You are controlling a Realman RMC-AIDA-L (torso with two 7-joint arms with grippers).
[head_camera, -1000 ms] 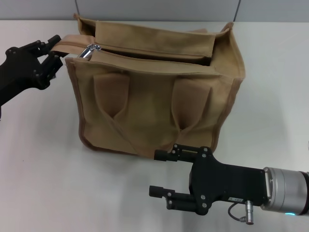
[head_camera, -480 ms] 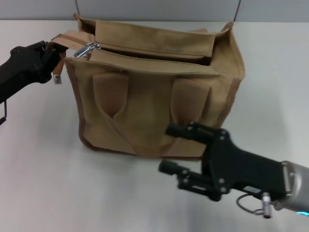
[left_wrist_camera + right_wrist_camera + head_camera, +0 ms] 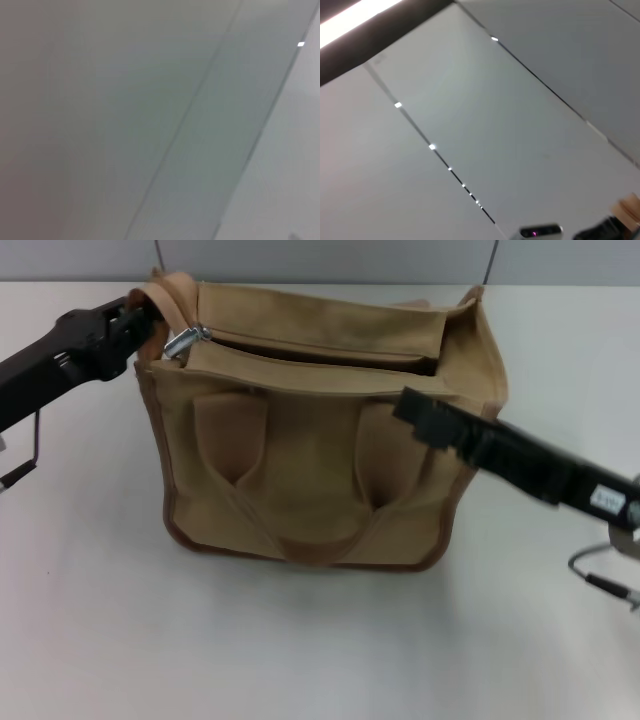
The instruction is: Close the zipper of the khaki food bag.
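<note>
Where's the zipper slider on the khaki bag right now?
In the head view, the silver slider sits at the top left corner of the khaki food bag, right beside the left pincer.

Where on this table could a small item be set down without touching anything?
Bare table lies in front of the khaki food bag. Crowded: the bag's left end, where the left gripper holds fabric, and its right front, crossed by the right gripper.

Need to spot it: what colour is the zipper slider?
Shiny silver slider at the bag's left end, clearest in the head view.
</note>
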